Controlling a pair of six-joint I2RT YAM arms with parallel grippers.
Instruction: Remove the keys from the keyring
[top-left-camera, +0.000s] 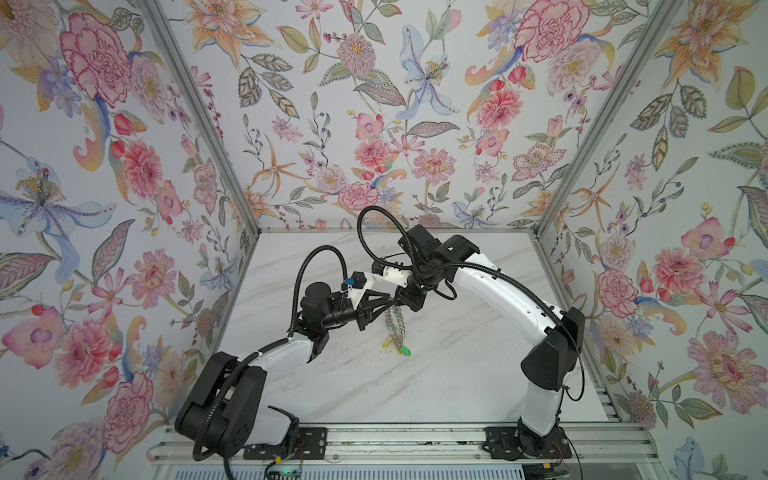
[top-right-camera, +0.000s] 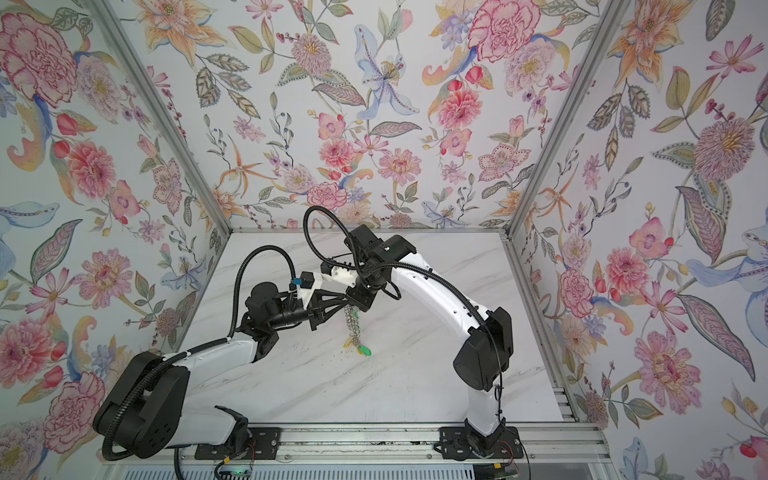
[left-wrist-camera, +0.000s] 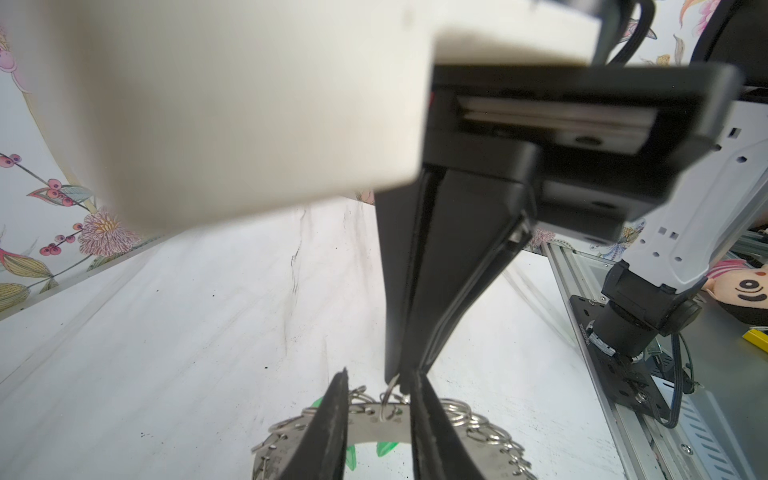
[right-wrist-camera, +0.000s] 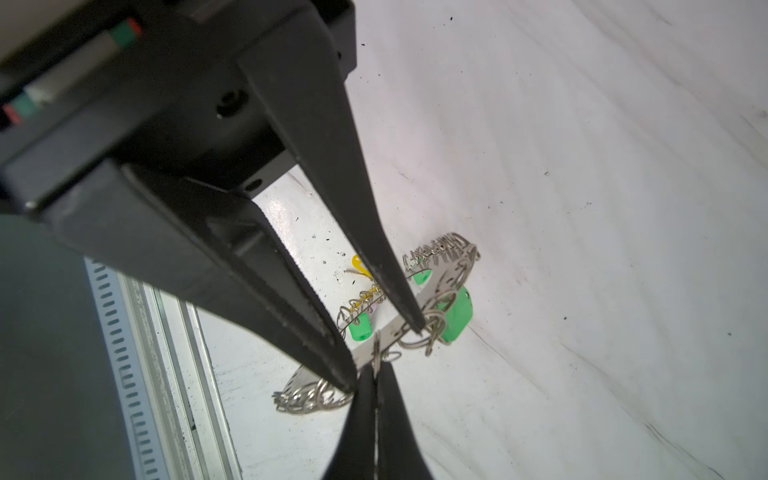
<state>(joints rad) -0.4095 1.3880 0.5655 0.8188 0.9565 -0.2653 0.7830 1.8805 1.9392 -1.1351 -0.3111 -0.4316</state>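
The right pincer (right-wrist-camera: 375, 376), shut on a wire loop (right-wrist-camera: 376, 351) at the top rim of the keyring (left-wrist-camera: 376, 428), dangles it with the keys (right-wrist-camera: 455, 316) at its bottom end, while the left pincer (left-wrist-camera: 379, 376), jaws apart, straddles its band: freeing that loop looks to be the step in hand, and next it probably needs a firm clamp and pull.

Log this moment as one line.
right gripper: shut on wire loop; large flat grey metal keyring: hanging; left gripper: astride its band, grip unclear; green-tagged metal keys: attached
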